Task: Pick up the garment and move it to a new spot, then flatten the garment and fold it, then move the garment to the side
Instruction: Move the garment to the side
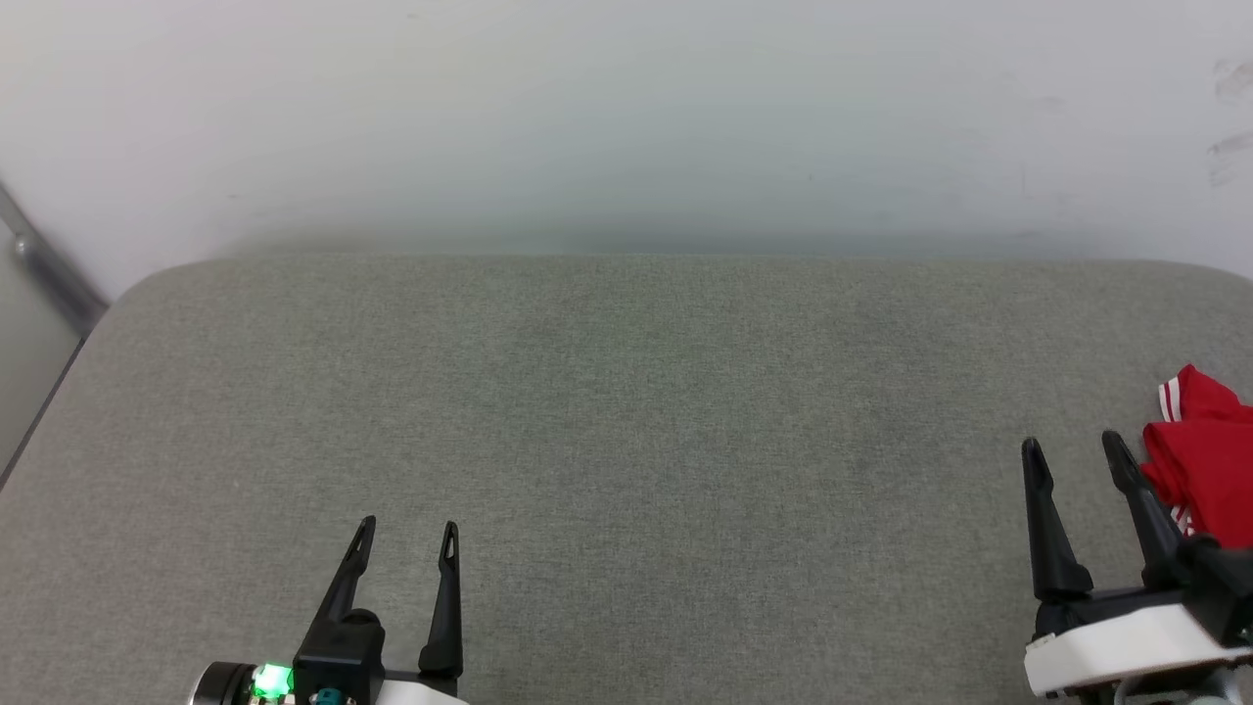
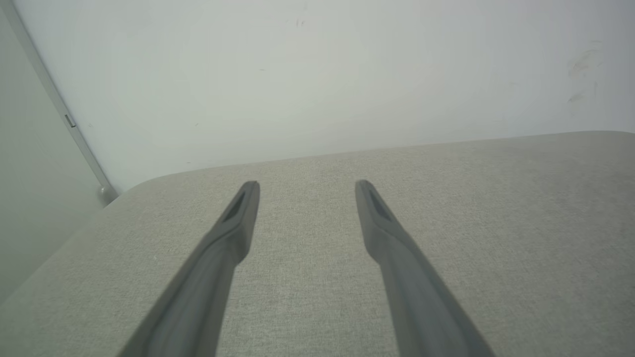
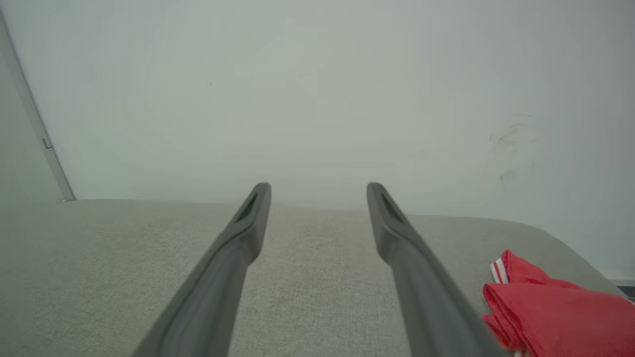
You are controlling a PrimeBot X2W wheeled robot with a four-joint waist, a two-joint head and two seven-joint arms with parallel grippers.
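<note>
The garment (image 1: 1204,460) is a folded bundle of red cloth with white stripe trim, lying at the far right edge of the grey padded surface (image 1: 626,441); part of it runs out of the head view. In the right wrist view the garment (image 3: 555,312) sits low at the right. My right gripper (image 1: 1074,447) stands open just left of the bundle, apart from it, with nothing between its fingers. The same open right gripper (image 3: 318,191) hovers over bare fabric. My left gripper (image 1: 409,529) is open at the lower left, empty, and the left gripper (image 2: 306,187) is above bare surface too.
A pale wall (image 1: 626,117) rises right behind the padded surface. A metal rail (image 1: 49,269) runs along the far left corner, where the surface's rounded left edge drops off.
</note>
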